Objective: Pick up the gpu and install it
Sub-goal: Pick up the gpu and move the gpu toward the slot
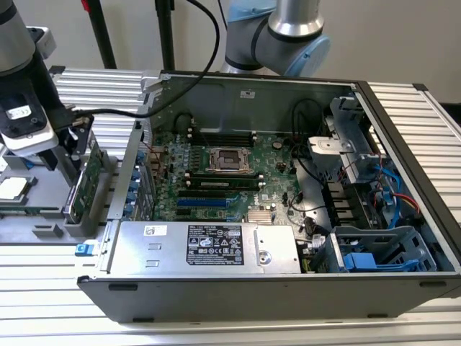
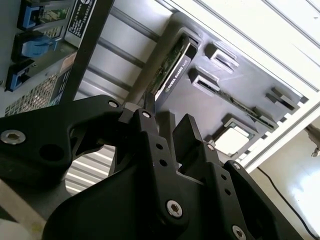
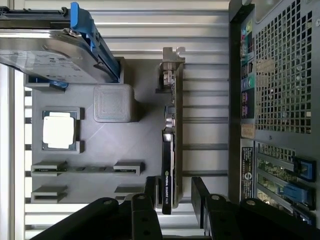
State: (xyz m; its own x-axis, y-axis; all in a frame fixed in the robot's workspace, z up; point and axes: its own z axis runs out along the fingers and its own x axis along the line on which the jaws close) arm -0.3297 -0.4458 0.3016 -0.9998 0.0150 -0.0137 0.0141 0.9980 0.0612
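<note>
Gripper (image 3: 173, 181), jaws spread, straddles the white-lettered gpu (image 3: 168, 155).

The gpu (image 1: 85, 180) is showing green on the plain grey tray (image 3: 145, 135); over the tray, the gripper (image 3: 174, 182) is gleaming black.

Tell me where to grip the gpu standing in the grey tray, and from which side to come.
Take the gpu by its long free top edge, one pad on each flat face, coming straight down from above. It stands on edge in a slot of the grey tray, so the lower edge is buried. Stay off the bracket end.
</note>
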